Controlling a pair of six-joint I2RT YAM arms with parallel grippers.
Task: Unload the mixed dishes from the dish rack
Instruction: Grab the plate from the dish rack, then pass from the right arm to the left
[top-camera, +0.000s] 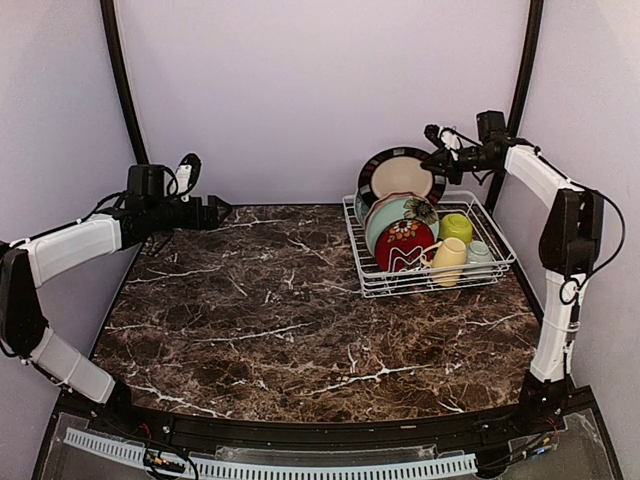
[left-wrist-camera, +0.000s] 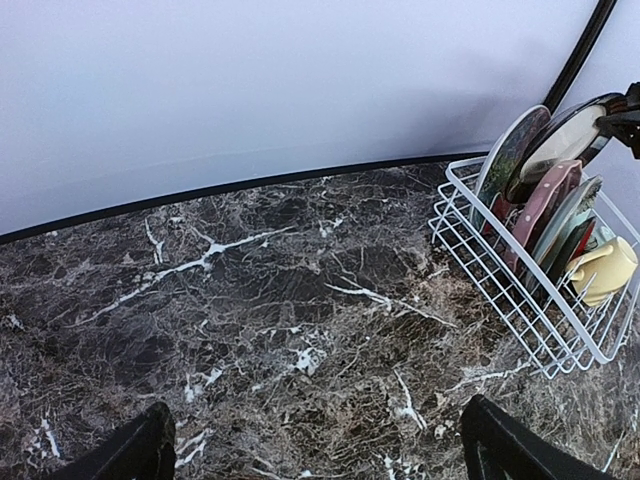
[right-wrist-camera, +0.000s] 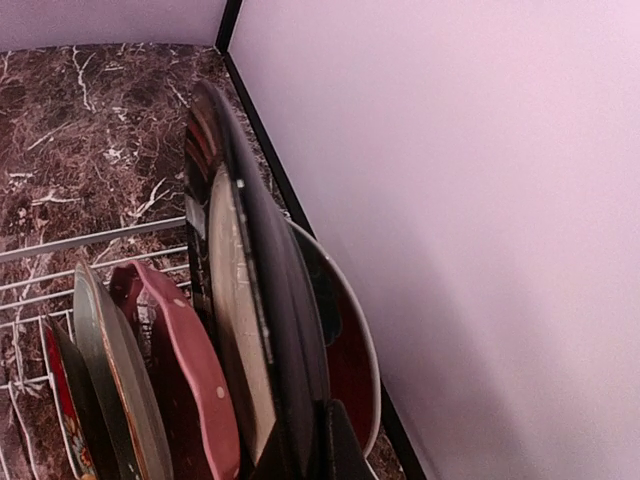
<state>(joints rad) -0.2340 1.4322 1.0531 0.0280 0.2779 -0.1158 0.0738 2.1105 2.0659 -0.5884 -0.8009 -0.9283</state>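
The white wire dish rack (top-camera: 430, 285) stands at the back right of the marble table. In it stand a black-rimmed cream plate (top-camera: 400, 175), a pale teal plate (top-camera: 385, 215) and a red plate with a flower (top-camera: 403, 243). Beside them are a pale yellow mug (top-camera: 449, 260), a lime-green bowl (top-camera: 457, 227) and a pale blue cup (top-camera: 480, 257). My right gripper (top-camera: 435, 160) is shut on the black-rimmed plate's right rim (right-wrist-camera: 265, 290). The pink plate (right-wrist-camera: 190, 360) is in front of it and a red plate (right-wrist-camera: 350, 360) is behind it. My left gripper (top-camera: 222, 210) is open and empty above the table's back left.
The back wall (top-camera: 320, 90) is close behind the rack, and the right wall (right-wrist-camera: 450, 200) is close to the plates. The left wrist view shows bare marble (left-wrist-camera: 300, 300) below the open fingers (left-wrist-camera: 130, 455), with the rack (left-wrist-camera: 500, 290) to the right.
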